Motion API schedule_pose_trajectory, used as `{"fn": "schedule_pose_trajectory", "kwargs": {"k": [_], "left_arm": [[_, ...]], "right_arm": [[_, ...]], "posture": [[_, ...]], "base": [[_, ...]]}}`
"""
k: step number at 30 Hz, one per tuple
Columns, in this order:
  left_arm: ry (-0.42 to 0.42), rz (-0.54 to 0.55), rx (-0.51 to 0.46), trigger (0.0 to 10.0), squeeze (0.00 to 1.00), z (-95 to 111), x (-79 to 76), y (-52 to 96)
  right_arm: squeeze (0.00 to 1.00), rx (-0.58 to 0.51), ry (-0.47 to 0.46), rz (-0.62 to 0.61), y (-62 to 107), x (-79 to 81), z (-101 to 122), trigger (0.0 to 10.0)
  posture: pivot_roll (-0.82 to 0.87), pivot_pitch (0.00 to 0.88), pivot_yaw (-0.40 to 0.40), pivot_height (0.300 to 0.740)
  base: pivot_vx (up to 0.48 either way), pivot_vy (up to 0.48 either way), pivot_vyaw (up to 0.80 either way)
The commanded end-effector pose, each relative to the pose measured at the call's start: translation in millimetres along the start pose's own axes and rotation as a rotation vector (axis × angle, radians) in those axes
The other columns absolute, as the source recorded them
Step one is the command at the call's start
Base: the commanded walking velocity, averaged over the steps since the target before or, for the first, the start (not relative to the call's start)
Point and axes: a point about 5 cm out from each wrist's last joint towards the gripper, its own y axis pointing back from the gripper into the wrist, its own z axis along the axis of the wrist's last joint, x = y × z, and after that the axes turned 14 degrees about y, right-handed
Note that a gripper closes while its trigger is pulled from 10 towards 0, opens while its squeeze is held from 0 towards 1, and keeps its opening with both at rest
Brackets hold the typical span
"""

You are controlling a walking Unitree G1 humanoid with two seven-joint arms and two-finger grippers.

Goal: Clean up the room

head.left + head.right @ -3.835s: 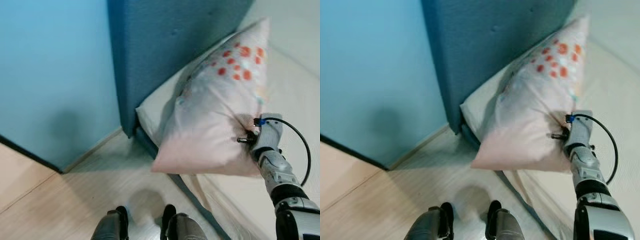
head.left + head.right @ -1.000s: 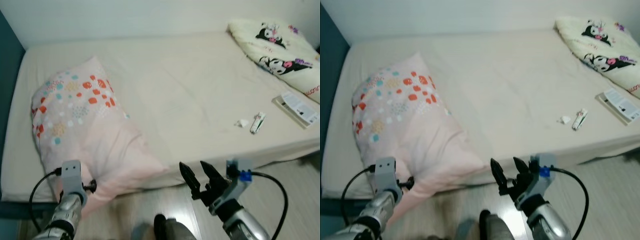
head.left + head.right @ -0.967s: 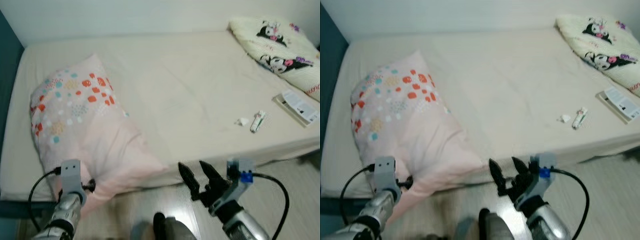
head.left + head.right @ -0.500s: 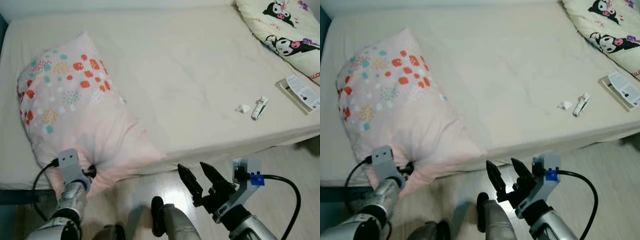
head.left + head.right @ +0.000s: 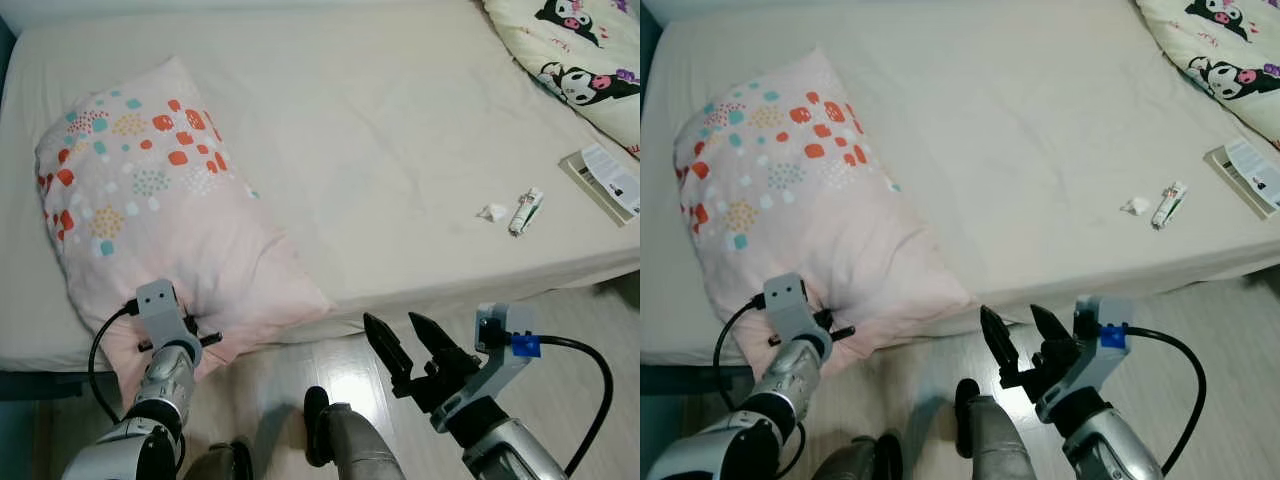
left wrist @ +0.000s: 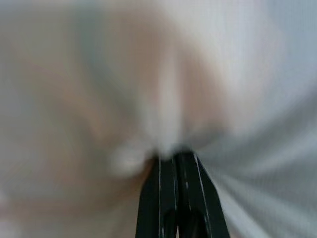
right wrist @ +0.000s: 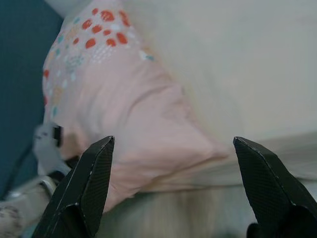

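The left gripper point(image 5: 205, 335) pinches the near end of the pink pillow point(image 5: 150, 210), which lies on the bed point(image 5: 380, 150) near its front edge; the right gripper point(image 5: 412, 345) hovers wide open and empty over the floor beside it. A small tube point(image 5: 525, 211), paper scrap point(image 5: 491, 212) and booklet point(image 5: 608, 180) farther along the bed seemingly remain to be cleared.

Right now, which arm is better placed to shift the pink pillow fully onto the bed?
Left, probably. The left tool is already shut on the near end of the pink pillow, which overhangs the edge of the bed. The right tool hangs open over the floor, apart from the pillow.
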Motion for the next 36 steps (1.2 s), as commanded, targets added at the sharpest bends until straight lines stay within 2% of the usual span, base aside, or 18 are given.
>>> {"fn": "schedule_pose_trajectory", "kwargs": {"k": [1,2,5,9,13,15,16,17,18,20,21,22,23,25,26,28,33,36], "left_arm": [[-0.068,-0.014,-0.084,0.0,0.0,22.7,-0.1,-4.8],[-0.162,-0.014,-0.178,0.0,0.0,55.8,-4.8,-11.5],[-0.192,-0.01,-0.211,0.0,0.0,67.1,-6.2,-13.2],[-0.397,-0.047,-0.546,0.0,0.0,177.4,-33.5,-11.9],[-0.471,-0.052,-0.629,0.0,0.0,202.8,-41.0,-7.0],[-0.588,-0.044,-0.705,0.0,0.0,224.5,-47.7,-1.4],[-0.73,-0.015,-0.735,0.0,0.0,232.2,-48.8,0.7],[-0.871,0.024,-0.75,0.0,0.0,236.2,-46.8,1.6],[-0.871,0.024,-0.75,0.0,0.0,236.2,-46.8,1.6],[-1.089,0.11,-0.711,0.0,0.0,234.6,-30.2,-0.1],[-1.089,0.11,-0.711,0.0,0.0,234.6,-30.2,-0.1],[-1.248,0.176,-0.633,0.0,0.0,226.0,-9.0,-2.5],[-1.248,0.176,-0.633,0.0,0.0,226.0,-9.0,-2.5],[-1.413,0.219,-0.554,0.0,0.0,214.2,10.2,-4.2],[-1.413,0.219,-0.554,0.0,0.0,214.2,10.2,-4.2],[-1.592,0.262,-0.457,0.0,0.0,197.2,33.5,-4.6],[-1.769,0.308,-0.377,0.0,0.0,182.1,57.4,-2.0],[-1.838,0.31,-0.354,0.0,0.0,176.7,62.0,-1.7]], "right_arm": [[0.0,0.031,-0.023,-0.015,2.7,-2.8,-6.9,10.0],[0.0,0.021,-0.023,-0.015,-1.8,-3.4,-6.7,10.0],[0.0,0.018,-0.024,-0.015,-3.7,-3.7,-7.0,10.0],[0.0,-0.024,-0.035,-0.017,-17.3,-5.8,-5.3,10.0],[0.0,-0.035,-0.038,-0.017,-20.3,-6.3,-4.8,10.0],[0.0,-0.044,-0.039,-0.018,-23.5,-7.1,-4.8,10.0],[0.0,-0.05,-0.039,-0.021,-24.8,-8.2,-4.5,10.0],[0.0,-0.056,-0.04,-0.025,-26.0,-9.5,-4.4,10.0],[0.0,-0.056,-0.04,-0.025,-26.0,-9.5,-4.4,10.0],[0.0,-0.064,-0.041,-0.031,-27.9,-11.6,-4.2,10.0],[0.0,-0.064,-0.041,-0.031,-27.9,-11.6,-4.2,10.0],[0.0,-0.07,-0.038,-0.036,-29.2,-13.2,-4.0,10.0],[0.0,-0.07,-0.038,-0.036,-29.2,-13.2,-4.0,10.0],[0.0,-0.079,-0.037,-0.042,-30.1,-14.9,-3.4,10.0],[0.0,-0.079,-0.037,-0.042,-30.1,-14.9,-3.4,10.0],[0.0,-0.084,-0.036,-0.046,-30.4,-16.6,-3.5,10.0],[0.0,-0.086,-0.037,-0.045,-31.1,-17.0,-4.6,10.0],[0.0,-0.089,-0.036,-0.045,-31.4,-17.0,-4.7,10.0]], "posture": [[-0.22,0.447,-0.048,0.73],[-0.2,0.433,-0.035,0.73],[-0.2,0.433,-0.035,0.73],[-0.13,0.382,-0.002,0.73],[-0.13,0.382,-0.002,0.73],[-0.11,0.369,0.007,0.73],[-0.1,0.359,0.011,0.73],[-0.09,0.352,0.013,0.73],[-0.09,0.352,0.013,0.73],[-0.09,0.345,0.023,0.73],[-0.09,0.345,0.023,0.73],[-0.09,0.341,0.024,0.73],[-0.09,0.341,0.024,0.73],[-0.09,0.34,0.025,0.73],[-0.09,0.34,0.025,0.73],[-0.08,0.339,0.019,0.73],[-0.08,0.338,0.019,0.73],[-0.08,0.338,0.021,0.73]], "base": [[0.0,0.0,0.0],[0.0,0.0,0.0],[0.0,0.0,0.0],[0.0,0.0,0.0],[0.0,0.0,0.0],[0.0,0.0,0.0],[0.0,0.0,0.0],[0.0,0.0,0.0],[0.0,0.0,0.0],[0.0,0.0,0.0],[0.0,0.0,0.0],[0.0,0.0,0.0],[0.0,0.0,0.0],[0.0,0.0,0.0],[0.0,0.0,0.0],[0.0,0.0,0.0],[0.0,0.0,0.0],[0.0,0.0,0.0]]}}
